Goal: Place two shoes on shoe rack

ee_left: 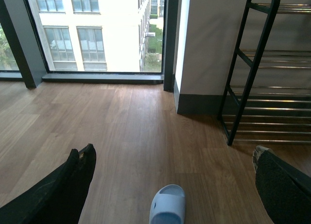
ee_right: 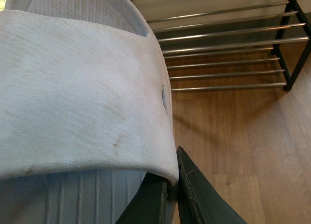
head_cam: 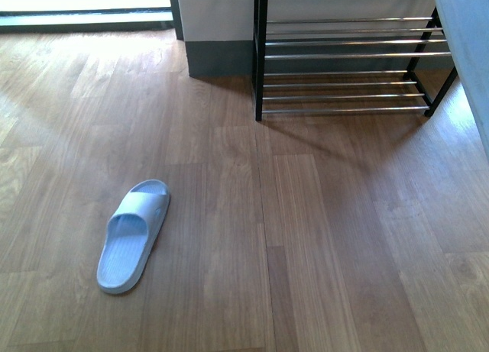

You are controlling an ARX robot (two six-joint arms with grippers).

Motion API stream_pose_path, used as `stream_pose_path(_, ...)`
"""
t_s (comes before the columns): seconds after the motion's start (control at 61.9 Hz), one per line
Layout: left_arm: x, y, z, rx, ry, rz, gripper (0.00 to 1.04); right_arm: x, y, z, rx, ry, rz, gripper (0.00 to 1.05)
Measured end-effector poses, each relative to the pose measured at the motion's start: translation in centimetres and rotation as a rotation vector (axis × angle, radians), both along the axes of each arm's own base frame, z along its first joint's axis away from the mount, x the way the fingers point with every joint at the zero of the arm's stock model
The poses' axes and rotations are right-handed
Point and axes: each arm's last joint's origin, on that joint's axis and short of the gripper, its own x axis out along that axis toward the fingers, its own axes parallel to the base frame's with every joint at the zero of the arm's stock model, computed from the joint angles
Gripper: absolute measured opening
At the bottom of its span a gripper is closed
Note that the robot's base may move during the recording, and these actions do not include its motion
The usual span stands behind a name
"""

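The held slide (ee_right: pixel 82 88) fills most of the right wrist view, its pale, pebbled strap pressed close to the lens with the ribbed footbed showing beneath it. The right gripper (ee_right: pixel 171 174) is clenched on it: two dark fingers (ee_right: pixel 194 197) meet at the strap's edge with almost no gap, one of them tucked under the strap. In the front view the same slide is only a pale shape at the right edge, raised off the floor (head_cam: pixel 321 237) near the right end of the shoe rack (head_cam: pixel 344 55), and it rests on no rod. The step in hand looks like the carry of the first shoe to the rack, whose chrome rods all appear bare. The next move, as I judge it, calls for bringing the slide over a tier, levelling the sole across at least two rods so it cannot tip between them, and only then releasing. The second slide (head_cam: pixel 134 234) lies sole-down on the floor, well apart from the rack and to the left, toe pointing roughly toward the wall. The left gripper (ee_left: pixel 173 150) is still short of it, spread wide and holding nothing, its fingers (ee_left: pixel 77 178) to either side of the toe in that view and not touching it.
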Motion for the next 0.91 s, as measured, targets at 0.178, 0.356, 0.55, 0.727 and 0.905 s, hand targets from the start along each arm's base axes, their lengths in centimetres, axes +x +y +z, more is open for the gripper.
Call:
stream_pose_path(0.178, 0.1, 0.0, -0.2, -0.051, 0.16, 0.151, 0.95, 0.0, 0.0, 0.0, 0.0, 0.0, 0.002, 0.01)
stream_pose_path(0.356, 3.6, -0.1, -1.1, -0.127, 0.451, 0.517, 0.95, 0.0, 0.1, 0.0, 0.001, -0.001, 0.007, 0.01)
stream_pose_path(0.55, 11.0, -1.4, -5.3, -0.133, 0.631, 0.433, 0.95, 0.0, 0.1, 0.0, 0.0, -0.001, 0.004, 0.01)
stream_pose_path(0.727, 16.3, -2.9, -12.9, 0.036, 0.881, 0.337, 0.95, 0.0, 0.1, 0.0, 0.001, -0.001, 0.004, 0.01)
stream_pose_path(0.905, 18.9, -3.7, -21.0, 0.065, 1.058, 0.259, 0.95, 0.0, 0.1, 0.0, 0.0, -0.001, 0.004, 0.01)
